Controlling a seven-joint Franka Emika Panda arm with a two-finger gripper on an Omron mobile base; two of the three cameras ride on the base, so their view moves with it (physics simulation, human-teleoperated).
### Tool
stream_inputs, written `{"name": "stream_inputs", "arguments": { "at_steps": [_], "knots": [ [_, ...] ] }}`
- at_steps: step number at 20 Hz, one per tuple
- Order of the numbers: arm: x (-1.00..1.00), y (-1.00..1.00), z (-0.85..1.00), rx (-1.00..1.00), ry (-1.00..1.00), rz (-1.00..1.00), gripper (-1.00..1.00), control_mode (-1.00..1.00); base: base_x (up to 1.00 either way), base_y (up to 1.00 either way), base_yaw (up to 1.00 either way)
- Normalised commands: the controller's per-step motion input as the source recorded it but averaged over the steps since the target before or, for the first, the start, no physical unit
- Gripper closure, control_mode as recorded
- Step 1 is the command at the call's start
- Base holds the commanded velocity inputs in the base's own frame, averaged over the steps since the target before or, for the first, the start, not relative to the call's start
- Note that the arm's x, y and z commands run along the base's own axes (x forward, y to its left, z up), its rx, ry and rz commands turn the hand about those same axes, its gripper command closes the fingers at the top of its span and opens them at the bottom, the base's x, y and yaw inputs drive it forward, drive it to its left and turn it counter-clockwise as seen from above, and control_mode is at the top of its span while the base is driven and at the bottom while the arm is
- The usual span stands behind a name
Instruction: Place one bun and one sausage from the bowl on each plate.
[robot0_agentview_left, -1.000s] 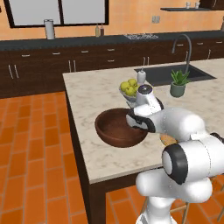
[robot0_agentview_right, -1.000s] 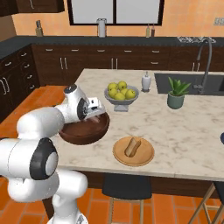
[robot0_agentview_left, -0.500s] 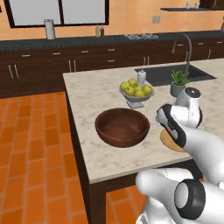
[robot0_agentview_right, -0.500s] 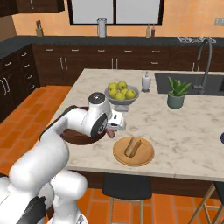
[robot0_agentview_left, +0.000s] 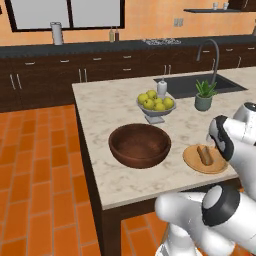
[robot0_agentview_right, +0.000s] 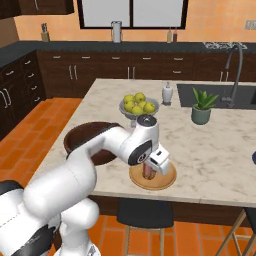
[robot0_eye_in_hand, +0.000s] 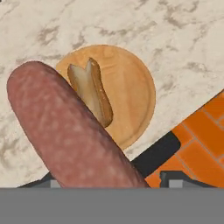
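Spanning the kitchen island, the pale marble tabletop (robot0_agentview_left: 110, 107) carries the deep dark-brown wooden bowl (robot0_agentview_left: 139, 144) beside the flat round tan wooden plate (robot0_eye_in_hand: 131, 92). The hand (robot0_agentview_right: 149, 168) hovers above the plate, gripping a pinkish-brown cylindrical sausage (robot0_eye_in_hand: 65, 131). A golden-tan oblong bun (robot0_eye_in_hand: 92, 89) lies on the plate.

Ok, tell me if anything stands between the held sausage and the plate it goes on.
Nothing visible does. In the hand view the sausage hangs above the plate. The bun already lies left of the plate's center, leaving bare wood beside it for the sausage.
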Motion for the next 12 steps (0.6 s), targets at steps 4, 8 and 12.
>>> {"name": "stream_inputs", "arguments": {
  "at_steps": [4, 8, 12],
  "knots": [
    [0.19, -0.34, -0.35, 0.0, 0.18, -0.06, 1.0, -1.0, 0.0, 0.0, 0.0],
    [0.3, -0.19, -0.81, 0.0, 0.02, 0.0, 1.0, -1.0, 0.0, 0.0, 0.0],
    [0.54, -0.06, -0.71, 0.0, -0.01, -0.01, 1.0, -1.0, 0.0, 0.0, 0.0]
  ]
}}
